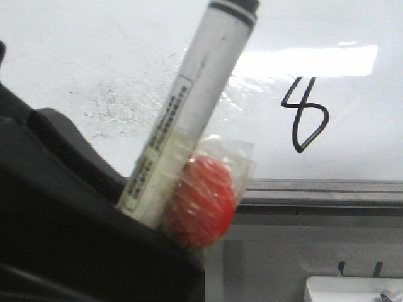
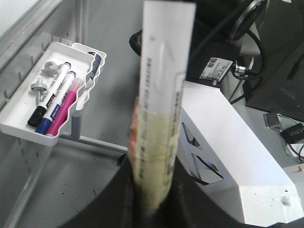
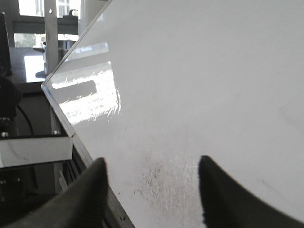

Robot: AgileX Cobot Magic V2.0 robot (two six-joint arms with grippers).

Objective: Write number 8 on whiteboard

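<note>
The number 8 (image 1: 304,116) is a thin black slanted figure drawn on the glossy whiteboard (image 1: 75,44), right of centre. My left gripper (image 1: 143,217) is shut on a white marker (image 1: 195,107) that points up, left of the 8; its tip end runs out of the top of the view. A red pad under clear tape (image 1: 203,200) sits against the marker. In the left wrist view the marker (image 2: 162,95) rises from between the shut jaws of the left gripper (image 2: 154,192). My right gripper (image 3: 152,178) is open and empty, facing the whiteboard (image 3: 213,71).
Grey-black smudges (image 1: 116,104) mark the board left of the marker. A grey edge rail (image 1: 321,189) runs under the board. A white tray (image 2: 14,126) holds several spare markers (image 2: 57,97). A white box (image 2: 237,156) and cables lie beyond the left gripper.
</note>
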